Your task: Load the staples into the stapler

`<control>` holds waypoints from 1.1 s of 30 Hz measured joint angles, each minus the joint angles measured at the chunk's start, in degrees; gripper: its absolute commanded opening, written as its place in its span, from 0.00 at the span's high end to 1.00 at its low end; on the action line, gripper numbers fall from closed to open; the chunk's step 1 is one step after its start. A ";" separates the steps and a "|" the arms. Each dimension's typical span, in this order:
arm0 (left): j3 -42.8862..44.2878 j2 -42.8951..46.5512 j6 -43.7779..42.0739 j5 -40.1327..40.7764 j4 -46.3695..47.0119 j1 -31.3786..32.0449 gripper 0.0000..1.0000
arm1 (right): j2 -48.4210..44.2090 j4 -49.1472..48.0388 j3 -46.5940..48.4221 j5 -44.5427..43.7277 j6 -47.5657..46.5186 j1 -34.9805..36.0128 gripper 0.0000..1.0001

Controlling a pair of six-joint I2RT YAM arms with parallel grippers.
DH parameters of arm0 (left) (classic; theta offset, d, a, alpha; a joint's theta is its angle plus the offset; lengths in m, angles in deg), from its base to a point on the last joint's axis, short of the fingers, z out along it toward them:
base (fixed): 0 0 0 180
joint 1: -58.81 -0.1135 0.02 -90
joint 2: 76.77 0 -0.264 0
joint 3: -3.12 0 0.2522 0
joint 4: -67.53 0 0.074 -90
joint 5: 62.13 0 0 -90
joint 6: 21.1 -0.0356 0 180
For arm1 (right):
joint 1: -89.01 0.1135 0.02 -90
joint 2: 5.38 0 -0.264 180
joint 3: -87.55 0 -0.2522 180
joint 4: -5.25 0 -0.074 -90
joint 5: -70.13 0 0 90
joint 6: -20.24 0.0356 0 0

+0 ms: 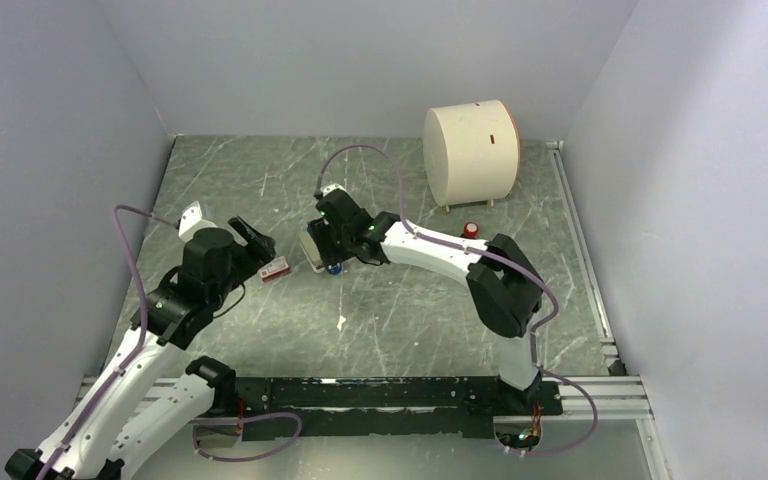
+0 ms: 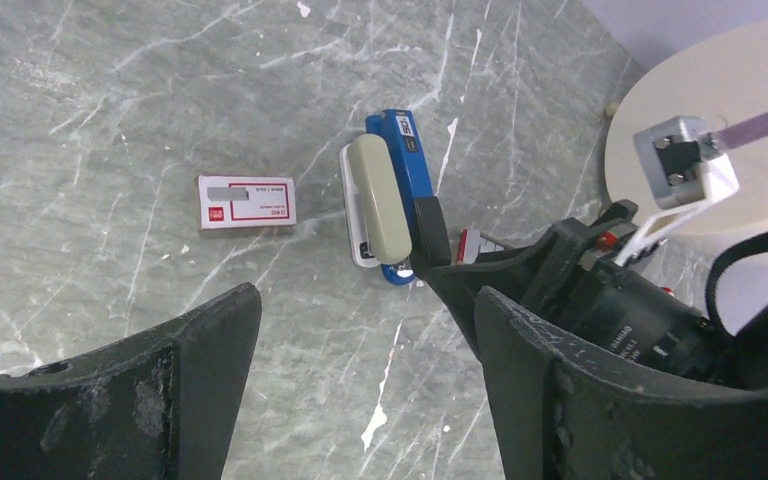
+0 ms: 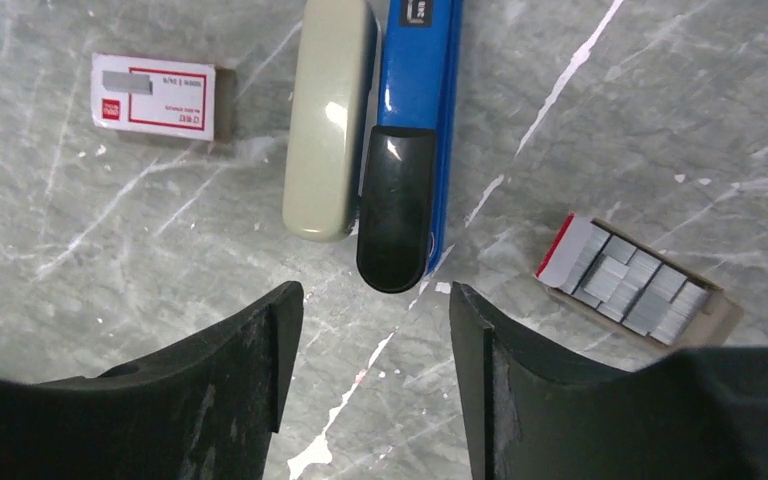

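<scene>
Our right end effector (image 3: 373, 300) hung open and empty, its two dark fingers spread just short of the near tip of the stapler (image 3: 422, 80). The stapler lay flat on the counter (image 3: 660, 120) with its black arm folded down along the blue body. Our left end effector (image 2: 365, 310) was likewise spread wide and held nothing. It stood off to the left and looked across at the same spot.

We judged that loading had barely begun. The arm looked shut, and the staples (image 3: 620, 275) sat in grey strips in their open box, near the stapler on the right and apart from it. The next move called for lifting the black arm to bare the channel while the blue body was kept down. After that, one strip had to be picked out cleanly.

A cream oblong piece (image 3: 328, 120) lay against the stapler's left side. We could not tell what it was, but it left little room for a finger there. A closed red-and-white box (image 3: 153, 97) lay well to the left. From above, a white drum (image 1: 470, 150) and a small red thing (image 1: 471, 229) stood farther back, out of the way.
</scene>
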 measured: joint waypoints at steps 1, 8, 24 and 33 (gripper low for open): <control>-0.17 -0.24 0.00 -0.24 0.22 0.00 0.16 | 0.70 0.48 0.57 0.26 -0.46 0.11 0.47; -1.03 -1.22 -0.02 -1.09 1.14 0.00 0.16 | 4.46 2.64 3.02 -0.07 -2.08 0.35 0.54; -4.13 -0.61 0.46 -4.44 2.86 0.00 0.14 | 9.53 3.02 6.19 -2.12 -3.50 0.35 0.78; -6.99 -4.17 -1.33 -14.53 6.60 0.00 0.22 | 2.05 4.26 -2.95 -6.69 0.42 0.35 0.79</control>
